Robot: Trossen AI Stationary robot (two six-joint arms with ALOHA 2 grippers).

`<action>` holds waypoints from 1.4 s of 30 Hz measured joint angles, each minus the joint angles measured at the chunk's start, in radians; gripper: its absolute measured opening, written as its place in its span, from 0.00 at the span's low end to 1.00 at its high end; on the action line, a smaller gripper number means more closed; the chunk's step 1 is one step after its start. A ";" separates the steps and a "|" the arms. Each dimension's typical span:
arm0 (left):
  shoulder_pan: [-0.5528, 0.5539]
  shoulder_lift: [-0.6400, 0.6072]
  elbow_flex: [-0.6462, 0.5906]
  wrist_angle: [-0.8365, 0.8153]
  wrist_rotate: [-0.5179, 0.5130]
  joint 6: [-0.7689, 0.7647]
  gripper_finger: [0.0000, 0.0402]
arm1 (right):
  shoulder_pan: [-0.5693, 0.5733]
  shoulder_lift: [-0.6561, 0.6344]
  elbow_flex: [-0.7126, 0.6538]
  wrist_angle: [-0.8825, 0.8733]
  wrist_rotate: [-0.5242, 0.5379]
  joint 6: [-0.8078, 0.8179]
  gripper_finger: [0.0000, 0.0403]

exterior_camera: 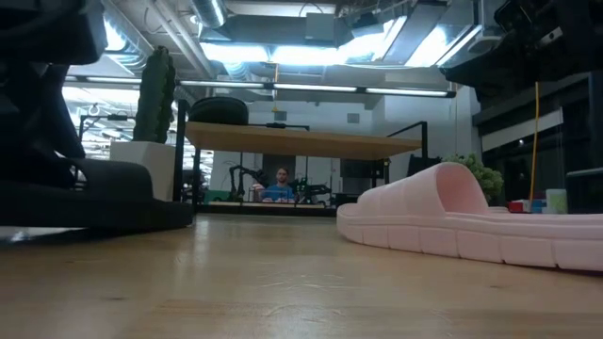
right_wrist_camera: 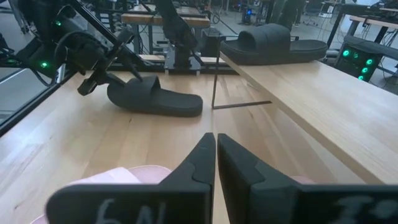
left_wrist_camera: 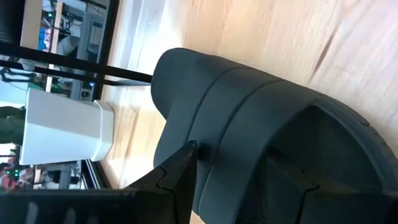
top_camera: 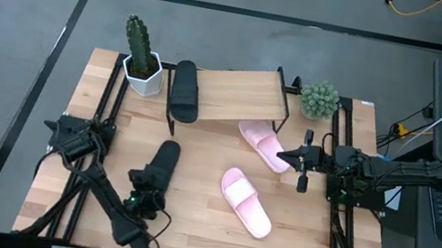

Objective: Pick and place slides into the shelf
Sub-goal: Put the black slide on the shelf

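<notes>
Left pincer (top_camera: pixel 149 192) sits low over the near-left part of the desk (top_camera: pixel 193 229), jaws partly open, right at the toe end of a black slide (top_camera: pixel 163 164) lying flat on the wood; the left wrist view shows one dark finger (left_wrist_camera: pixel 180 171) touching the strap of that slide (left_wrist_camera: pixel 249 143) (whether it is actually gripped, cannot tell). The slide's heel points away from the pincer toward the shelf (top_camera: pixel 230 96).

Beyond that slide, the second black slide (top_camera: pixel 184 90) lies on the shelf's plank top at its left end, next to a white pot with a cactus (top_camera: pixel 141 60).

Right pincer (top_camera: pixel 304 161) hangs at the right side of the desk, jaws closed on nothing, fingers (right_wrist_camera: pixel 239 165) pressed together in its wrist view. Just beside its tip, toward desk centre, a pink slide (top_camera: pixel 262 140) lies partly tucked under the shelf's right front edge. The other pink slide (top_camera: pixel 246 201) lies in the open on the desk, nearer the front, between the two pincers, apart from both. A small green round plant (top_camera: pixel 320 100) stands behind the right pincer at the shelf's right end.

Low view: pink slide (exterior_camera: pixel 471 221) close on the right, black slide (exterior_camera: pixel 94 198) on the left, shelf plank (exterior_camera: pixel 301 141) behind (a person sits far off in the room).
</notes>
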 joint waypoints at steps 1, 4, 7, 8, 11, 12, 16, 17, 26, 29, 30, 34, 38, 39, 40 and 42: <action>0.003 0.000 0.000 0.000 0.002 0.000 0.35 | 0.000 0.000 0.000 -0.001 0.000 0.000 0.05; 0.007 0.000 0.000 0.000 0.002 0.000 0.35 | 0.000 0.000 0.000 -0.002 0.000 0.000 0.05; 0.006 0.000 0.000 0.000 0.003 0.000 0.35 | 0.000 0.000 0.000 -0.005 0.000 0.000 0.05; 0.006 0.000 0.000 0.000 0.003 0.000 0.35 | 0.000 0.000 0.000 -0.007 0.000 0.000 0.05; 0.006 0.000 0.000 0.000 0.003 -0.001 0.35 | 0.000 0.000 0.000 -0.008 0.000 0.000 0.05; 0.006 0.000 0.000 0.001 0.004 0.000 0.35 | 0.000 0.000 0.000 -0.008 0.000 0.000 0.05; 0.007 0.000 0.000 0.005 0.003 0.000 0.35 | 0.000 0.000 0.000 -0.008 0.000 0.000 0.05; 0.007 0.000 0.000 0.005 0.003 0.000 0.35 | 0.000 0.000 0.000 -0.008 0.000 0.000 0.05; 0.005 0.000 0.001 0.002 0.004 0.007 0.22 | 0.000 0.000 0.000 -0.009 0.000 0.000 0.05; 0.005 0.000 0.017 0.000 0.009 0.055 0.15 | 0.000 0.000 0.000 -0.009 0.000 0.000 0.05; 0.006 0.000 0.021 0.000 0.010 0.064 0.13 | 0.000 0.000 0.000 -0.009 0.000 0.000 0.05; 0.006 0.000 0.037 -0.003 0.010 0.076 0.05 | 0.000 0.000 0.000 -0.009 0.000 0.000 0.05; 0.006 0.000 0.040 -0.004 0.018 0.053 0.02 | 0.000 0.000 0.000 -0.009 0.000 0.000 0.05; 0.006 0.000 0.040 -0.004 0.024 0.047 0.02 | 0.000 0.000 0.000 -0.009 0.000 0.000 0.05; 0.006 0.000 0.040 -0.004 0.029 0.046 0.02 | 0.000 0.000 0.000 -0.010 0.000 0.000 0.05; 0.006 0.000 0.042 -0.004 0.038 0.040 0.02 | 0.000 0.000 0.000 -0.012 0.000 0.000 0.05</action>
